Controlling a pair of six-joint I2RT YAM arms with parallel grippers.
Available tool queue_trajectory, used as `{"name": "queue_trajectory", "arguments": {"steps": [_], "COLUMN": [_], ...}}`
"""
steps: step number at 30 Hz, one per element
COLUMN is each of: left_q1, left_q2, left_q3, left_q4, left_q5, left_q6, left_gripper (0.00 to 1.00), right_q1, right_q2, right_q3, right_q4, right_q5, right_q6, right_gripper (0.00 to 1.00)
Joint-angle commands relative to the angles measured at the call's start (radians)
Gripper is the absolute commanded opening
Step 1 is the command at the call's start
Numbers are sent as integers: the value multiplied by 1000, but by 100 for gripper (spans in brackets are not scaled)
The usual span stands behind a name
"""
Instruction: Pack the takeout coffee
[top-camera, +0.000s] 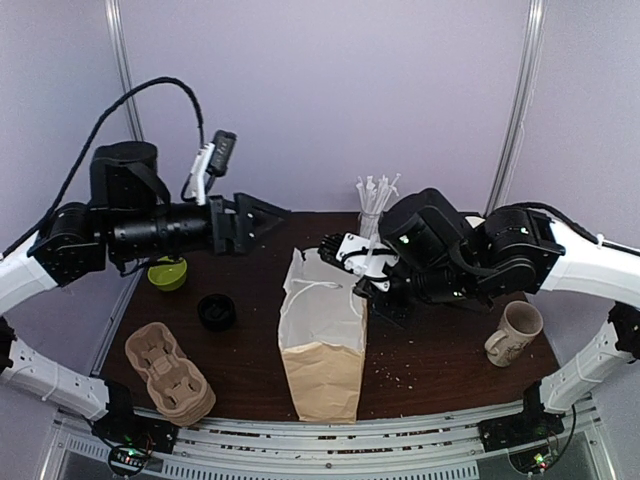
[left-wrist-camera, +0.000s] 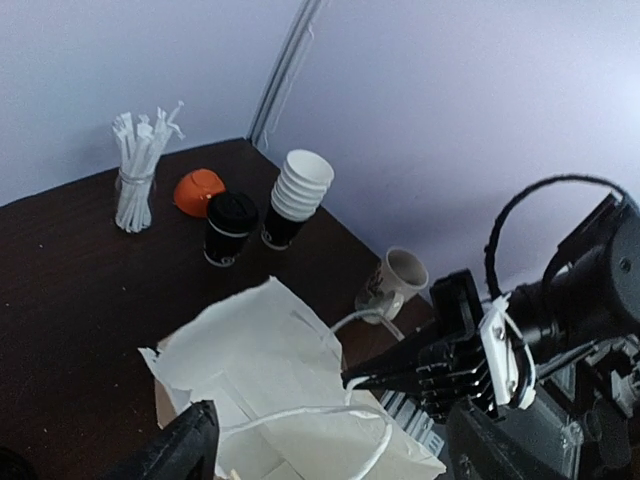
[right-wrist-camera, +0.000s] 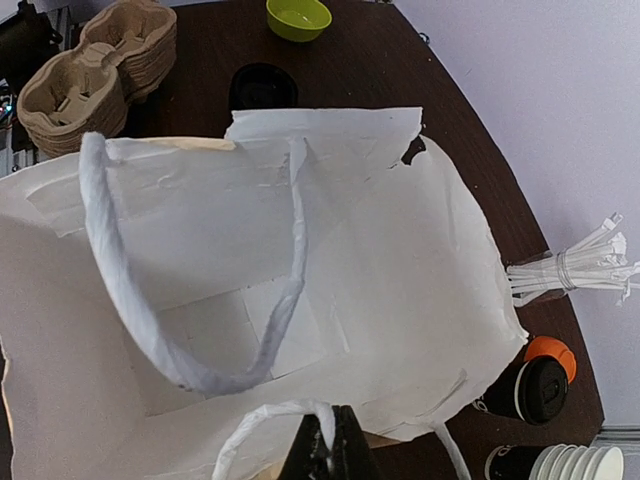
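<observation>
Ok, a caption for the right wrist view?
Right tool pinches a handle of the open paper bag; the black lidded coffee cup stands outside it.

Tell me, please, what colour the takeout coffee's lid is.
Black; the lid of the takeout coffee shows best in the left wrist view.

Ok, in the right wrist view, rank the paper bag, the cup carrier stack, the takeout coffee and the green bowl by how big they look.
1. paper bag, nearest, fills most of the view.
2. cup carrier stack.
3. takeout coffee and green bowl: look about alike, so unranked.
</observation>
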Motion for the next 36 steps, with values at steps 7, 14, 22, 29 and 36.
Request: {"name": "queue_trajectory", "arguments": {"steps": [7, 14, 22, 29, 36], "left_q1": [-176, -219, -218, -219, -217], "left_q2": [106, 157, 245, 254, 158], "left_q3": [54, 55, 113, 121, -3], "left_q4": [-98, -126, -163, -172, -47], "left_q5": [-116, -211, -337, -431, -553], "left_q6": [215, 309, 365, 338, 227], "left_gripper": [85, 85, 68, 32, 0], "right_q1": [7, 8, 10, 11, 11], "right_q2": [-71, -88, -114, -132, -175], "right_q3": [-67, -86, -114, -136, -216], "right_q4": [107, 117, 121, 117, 185], "right_q5": [44, 40, 39, 39, 55], "right_q6": [45, 60, 81, 93, 123], "right_gripper": [0, 0, 0, 0, 0]}}
